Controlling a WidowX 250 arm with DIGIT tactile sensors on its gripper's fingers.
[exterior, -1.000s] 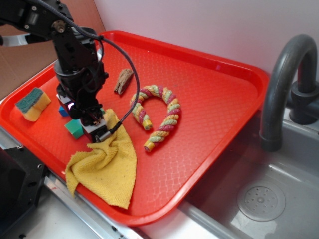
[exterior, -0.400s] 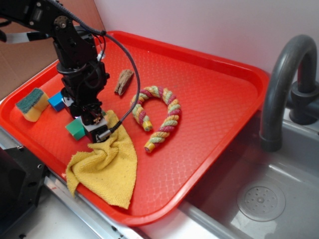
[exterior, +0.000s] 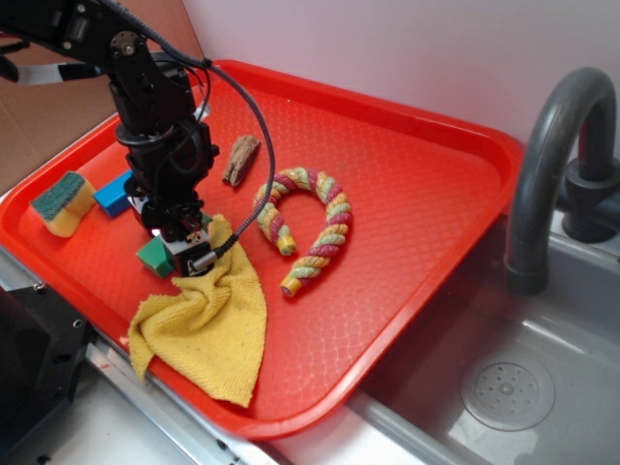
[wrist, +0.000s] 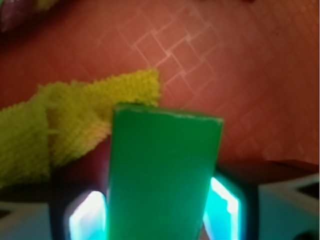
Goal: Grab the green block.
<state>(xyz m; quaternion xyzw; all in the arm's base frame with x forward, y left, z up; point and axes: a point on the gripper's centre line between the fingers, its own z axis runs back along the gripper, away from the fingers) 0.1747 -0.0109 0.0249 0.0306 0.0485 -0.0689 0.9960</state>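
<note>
Surface: red tray [exterior: 417,194] beside a sink [exterior: 542,387].
Gripper [exterior: 179,254]: closing on the green block [wrist: 162,175].
Block: just beside the yellow cloth [exterior: 208,325].
Nearby: blue block [exterior: 114,192], sponge [exterior: 61,201], rope toy [exterior: 310,228].

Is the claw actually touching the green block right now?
Touching. In the wrist view the green block fills the space between the claw's two fingers, with no gap on either side.
</note>
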